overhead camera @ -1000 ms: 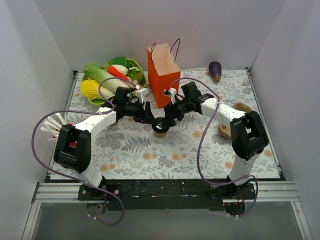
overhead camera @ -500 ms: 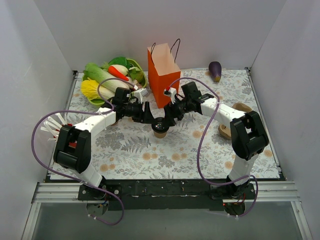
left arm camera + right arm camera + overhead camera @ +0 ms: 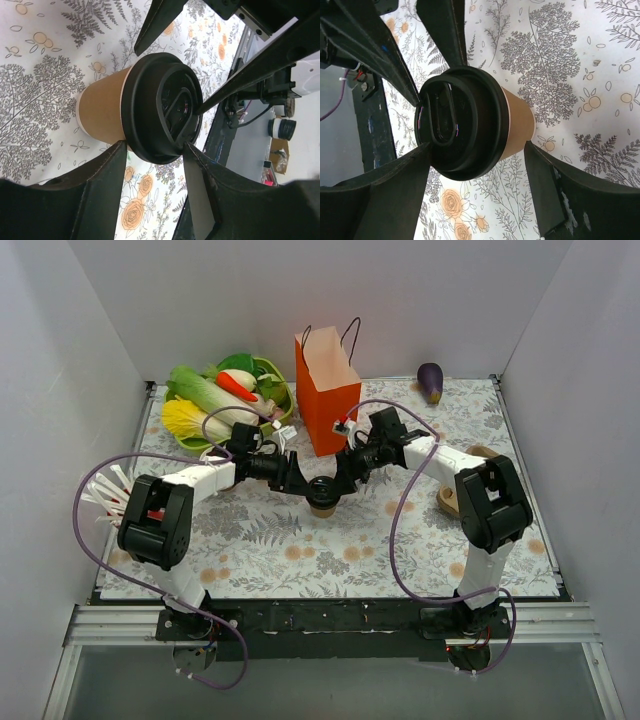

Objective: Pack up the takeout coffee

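One takeout coffee cup, brown paper with a black lid, stands on the floral mat in front of the orange paper bag. Both grippers meet at it. My left gripper comes from the left; in the left wrist view its fingertips press both sides of the lid. My right gripper comes from the right; in the right wrist view its wide-spread fingers flank the cup and lid, with the jaws open.
A green basket of vegetables sits at the back left. An eggplant lies at the back right. Two tan round objects lie by the right arm. White sticks lie at the left edge.
Both arms have dropped lower and closed in on the cup. The left arm's elbow has swung down toward the mat. The cup has barely moved.
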Robot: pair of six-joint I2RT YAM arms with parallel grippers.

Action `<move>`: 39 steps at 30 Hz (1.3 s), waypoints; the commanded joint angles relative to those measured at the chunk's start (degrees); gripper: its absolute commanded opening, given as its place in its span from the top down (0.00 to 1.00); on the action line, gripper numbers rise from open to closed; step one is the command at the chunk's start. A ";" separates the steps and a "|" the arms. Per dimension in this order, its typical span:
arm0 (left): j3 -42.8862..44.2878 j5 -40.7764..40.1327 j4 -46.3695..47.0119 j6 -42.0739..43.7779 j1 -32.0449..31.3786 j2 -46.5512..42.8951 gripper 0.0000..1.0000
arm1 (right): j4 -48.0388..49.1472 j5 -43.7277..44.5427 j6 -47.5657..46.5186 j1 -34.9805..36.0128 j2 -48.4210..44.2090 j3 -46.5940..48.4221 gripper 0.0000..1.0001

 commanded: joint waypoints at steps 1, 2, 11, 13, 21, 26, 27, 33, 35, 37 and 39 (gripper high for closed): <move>-1.06 3.29 1.06 2.71 0.20 2.52 0.54 | -0.16 -3.05 -3.77 -1.14 2.48 -1.05 0.20; -0.98 3.47 1.50 2.71 0.29 3.40 0.54 | -0.17 -3.67 -4.11 -1.31 2.83 -1.14 0.21; 1.57 6.45 -0.70 4.02 0.29 6.48 0.57 | 1.23 -11.75 -2.28 -4.39 8.63 -0.44 0.25; 1.92 5.15 -1.22 4.02 0.37 6.57 0.58 | 1.94 -14.22 -1.05 -5.53 9.68 -0.44 0.24; 3.24 4.26 -3.16 4.11 0.37 5.25 0.59 | 16.25 -23.35 18.35 -9.22 8.64 -1.93 0.13; 4.03 4.26 -3.33 3.94 0.37 4.99 0.59 | 29.97 -24.50 29.35 -9.22 6.97 -3.95 0.10; 4.21 4.26 -3.51 3.94 0.37 4.99 0.59 | 30.68 -24.50 30.93 -9.22 7.14 -4.13 0.10; 5.09 3.65 -4.48 3.59 0.37 4.38 0.58 | 24.89 -20.03 27.79 -9.22 7.58 -2.55 0.14; 5.26 3.38 -4.56 2.80 0.37 4.37 0.58 | 22.79 -18.97 25.34 -9.22 7.76 -1.94 0.15; 5.26 3.55 -4.21 2.44 0.37 4.37 0.58 | 19.53 -17.74 22.44 -9.22 7.67 -1.50 0.18; 5.18 3.82 -4.04 2.36 0.37 4.46 0.58 | 18.30 -17.39 21.64 -9.31 7.32 -1.67 0.20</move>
